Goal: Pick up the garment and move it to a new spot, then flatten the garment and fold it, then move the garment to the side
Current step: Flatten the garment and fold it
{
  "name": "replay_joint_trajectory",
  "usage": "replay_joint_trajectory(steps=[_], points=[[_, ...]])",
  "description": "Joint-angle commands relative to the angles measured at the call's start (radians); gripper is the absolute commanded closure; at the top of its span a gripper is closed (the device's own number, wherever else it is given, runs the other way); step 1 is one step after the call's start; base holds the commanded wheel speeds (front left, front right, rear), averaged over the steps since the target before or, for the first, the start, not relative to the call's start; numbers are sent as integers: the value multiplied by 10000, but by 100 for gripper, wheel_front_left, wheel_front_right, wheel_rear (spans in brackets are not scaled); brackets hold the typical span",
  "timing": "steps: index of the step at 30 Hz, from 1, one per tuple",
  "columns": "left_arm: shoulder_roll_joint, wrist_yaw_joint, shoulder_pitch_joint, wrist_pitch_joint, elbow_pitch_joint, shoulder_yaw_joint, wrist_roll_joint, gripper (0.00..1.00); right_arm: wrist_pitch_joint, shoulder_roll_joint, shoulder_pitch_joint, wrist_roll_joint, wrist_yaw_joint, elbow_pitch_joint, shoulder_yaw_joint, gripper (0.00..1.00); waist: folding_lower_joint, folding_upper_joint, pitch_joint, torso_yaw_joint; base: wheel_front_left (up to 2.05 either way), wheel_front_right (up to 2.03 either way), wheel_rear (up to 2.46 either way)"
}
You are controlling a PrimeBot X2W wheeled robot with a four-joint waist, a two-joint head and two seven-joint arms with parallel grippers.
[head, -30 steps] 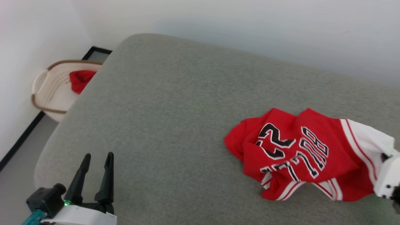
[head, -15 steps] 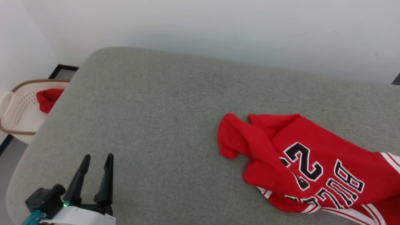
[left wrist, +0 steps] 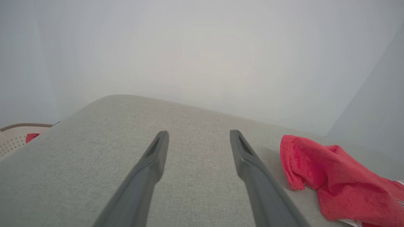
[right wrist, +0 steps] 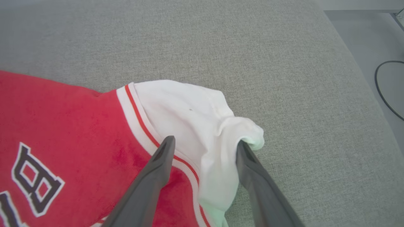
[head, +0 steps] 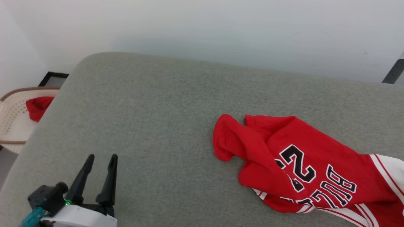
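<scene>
At the left edge of the head view, a cream perforated laundry basket [head: 12, 132] stands on the floor beside the grey upholstered cushion [head: 157, 104]. A small plain red cloth [head: 37, 107] lies in it. At the lower left, the left gripper [head: 102, 156] is above bare grey fabric, its two dark fingers spread wide with nothing between them. Right of centre, the red jersey [head: 303, 157] lies crumpled on the cushion and reaches the lower right corner. Its black, white-outlined number and letters face up, and a white sleeve panel with striped trim shows at the right edge. In the right wrist view, the right gripper [right wrist: 205, 141] has its fingers wide apart astride that bunched white sleeve, with the cloth loose between them, not pinched. At that view's right edge, a black cable [right wrist: 376, 78] lies on the floor.
</scene>
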Motion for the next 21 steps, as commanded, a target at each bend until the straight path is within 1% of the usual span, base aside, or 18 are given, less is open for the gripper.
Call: replay_joint_trajectory(steps=[1, 8, 16, 21], points=[[106, -31, -92, 52, -82, 5, -67, 0, -120, 0, -71, 91, -6, -23, 89, 0, 0, -1, -95, -128, 0, 0, 0], [461, -2, -287, 727, -743, -49, -277, 0, -691, 178, 187, 566, -6, -824, 674, 0, 0, -1, -361, -686, 0, 0, 0], [919, 181, -733, 2169, -1684, -60, -652, 0, -1803, 576, 685, 1197, -6, -2226, 1743, 0, 0, -1, -531, -1590, 0, 0, 0], [1124, 314, -1135, 3220, -2247, -90, -1111, 0, -2559, 801, 1003, 1563, -6, -2875, 2373, 0, 0, -1, -472, -2202, 0, 0, 0]])
